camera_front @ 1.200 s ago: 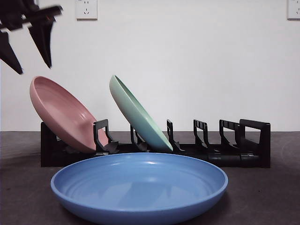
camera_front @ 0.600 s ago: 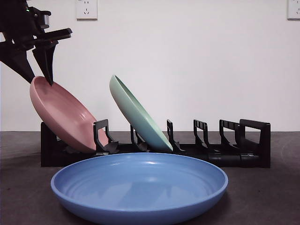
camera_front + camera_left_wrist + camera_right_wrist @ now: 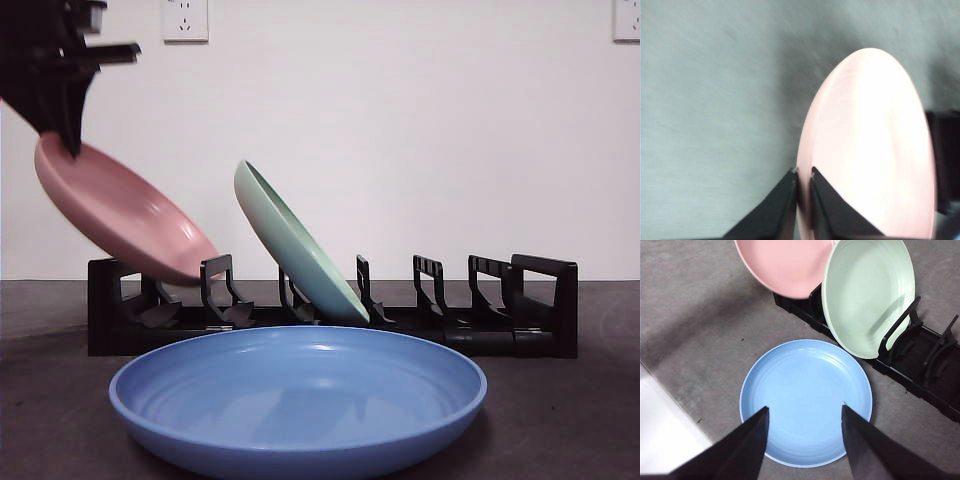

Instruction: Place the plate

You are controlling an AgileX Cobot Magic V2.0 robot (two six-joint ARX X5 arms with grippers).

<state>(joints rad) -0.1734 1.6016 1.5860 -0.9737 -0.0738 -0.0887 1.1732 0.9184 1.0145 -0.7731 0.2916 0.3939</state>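
My left gripper (image 3: 68, 140) is shut on the rim of the pink plate (image 3: 120, 215) at the front view's upper left and holds it tilted above the left end of the black dish rack (image 3: 540, 300). In the left wrist view its jaws pinch the pink plate's (image 3: 875, 145) edge at the gripper (image 3: 803, 175). A green plate (image 3: 295, 245) leans in a rack slot. A blue plate (image 3: 300, 395) lies flat on the table in front of the rack. My right gripper (image 3: 805, 412) is open, high above the blue plate (image 3: 805, 400).
The rack has several free slots to the right of the green plate (image 3: 867, 295). The dark table (image 3: 590, 420) runs to a white wall with sockets (image 3: 184, 18). In the right wrist view a white surface (image 3: 665, 435) borders the table.
My left gripper came down onto the pink plate's rim, shut on it and lifted it up and to the left out of its rack slot. The other plates have not moved.
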